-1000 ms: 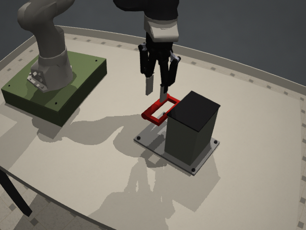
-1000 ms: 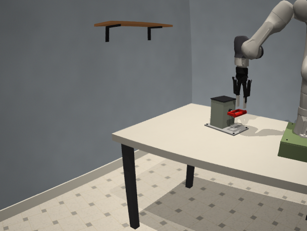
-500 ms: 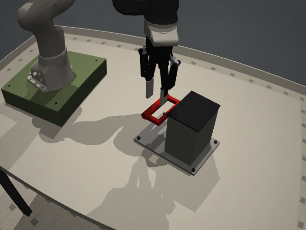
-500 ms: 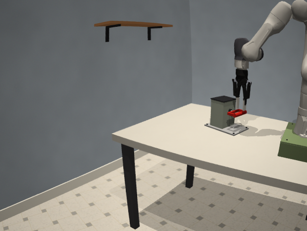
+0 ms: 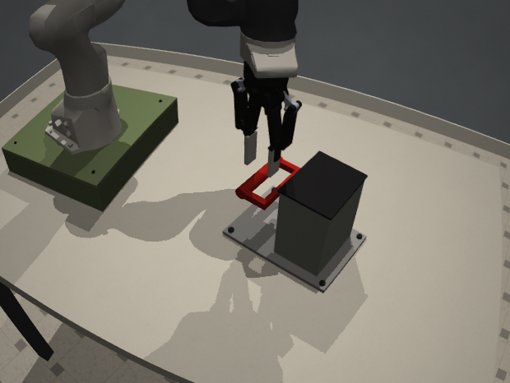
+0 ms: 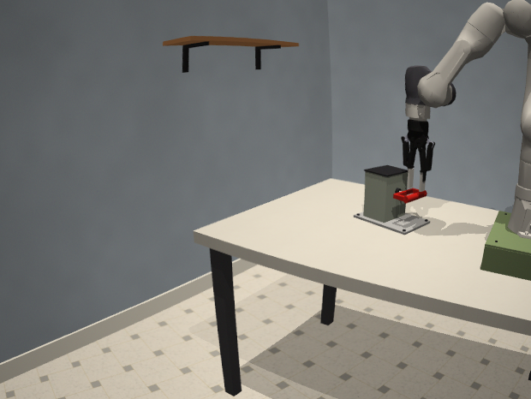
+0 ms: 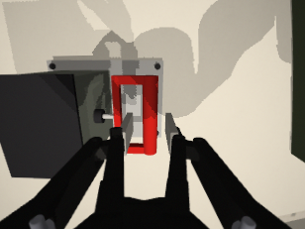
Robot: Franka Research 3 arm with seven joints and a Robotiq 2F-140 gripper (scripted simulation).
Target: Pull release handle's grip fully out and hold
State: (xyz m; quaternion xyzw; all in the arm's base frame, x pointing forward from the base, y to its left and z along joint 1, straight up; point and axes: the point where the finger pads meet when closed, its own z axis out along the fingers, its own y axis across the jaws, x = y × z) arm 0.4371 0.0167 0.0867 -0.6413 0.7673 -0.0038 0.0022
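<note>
The red release handle (image 5: 252,183) (image 6: 409,195) (image 7: 150,93) is a rectangular loop that sticks out level from the dark housing (image 5: 317,230) (image 6: 379,194) (image 7: 40,123). Its thick grip bar is the side farthest from the housing. My gripper (image 5: 260,166) (image 6: 416,185) (image 7: 149,121) points straight down over the handle. Its fingers stand partly apart and hold nothing. In the wrist view the grip bar lies between the two fingertips with a gap on each side. The fingertips are about level with the top of the bar. One finger hangs over the loop's opening, the other outside the bar.
The housing stands on a grey bolted base plate (image 5: 247,234) (image 6: 403,225) (image 7: 74,64) on the beige table (image 5: 123,267). The arm's green base block (image 5: 103,164) (image 6: 502,253) is on the handle's side of the housing. A wooden shelf (image 6: 227,41) hangs on the far wall.
</note>
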